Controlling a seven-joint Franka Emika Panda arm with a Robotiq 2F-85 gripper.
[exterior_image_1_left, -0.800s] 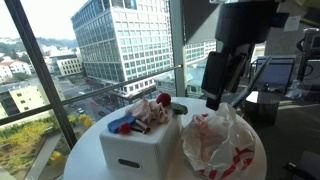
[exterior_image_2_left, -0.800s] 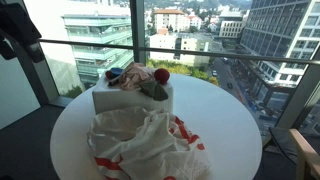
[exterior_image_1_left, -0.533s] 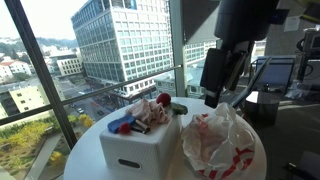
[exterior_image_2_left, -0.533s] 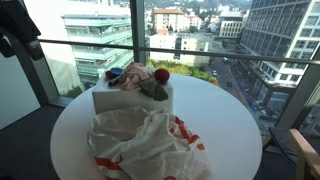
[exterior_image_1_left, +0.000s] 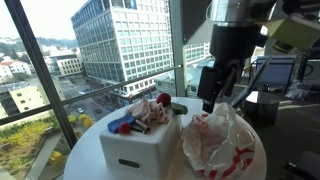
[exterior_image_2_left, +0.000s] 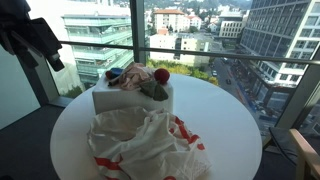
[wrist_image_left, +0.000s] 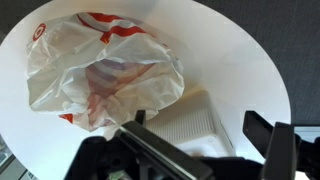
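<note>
The gripper (exterior_image_1_left: 212, 98) hangs above and to one side of the white box (exterior_image_1_left: 140, 150), its jaws wide apart and empty. A crumpled plastic bag (exterior_image_1_left: 215, 140) lies on the round worktop (exterior_image_2_left: 225, 120), touching the box. Toys (exterior_image_1_left: 150, 112) fill the box's top.

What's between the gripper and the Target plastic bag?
Only air. The wrist view shows the gripper open, held above and to one side of the Target plastic bag and white box on the round table, nothing in the way.
</note>
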